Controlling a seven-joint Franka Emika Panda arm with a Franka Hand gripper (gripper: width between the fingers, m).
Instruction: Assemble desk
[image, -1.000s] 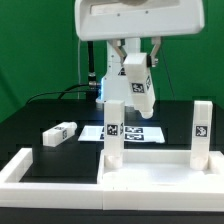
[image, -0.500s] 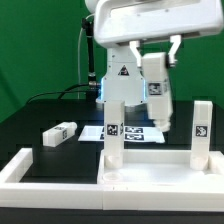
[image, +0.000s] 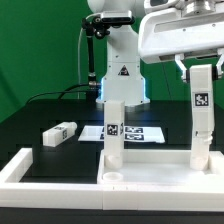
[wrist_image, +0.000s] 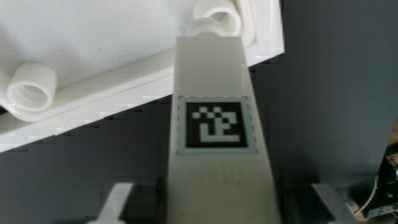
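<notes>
The gripper (image: 200, 68) is held high over the near corner of the worktop (image: 40, 112) on the exterior view's right, fingers clamped on a smooth white rectangular leg (image: 201, 105), upright above the recessed tabletop (image: 150, 171).

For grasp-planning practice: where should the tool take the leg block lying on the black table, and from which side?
Likely from above, closing across the two long side faces of the lying leg block near mid-length: it lies flat on its side, so those parallel faces are exposed and the top is open. The tool is shut on another leg, which must be placed first.
</notes>
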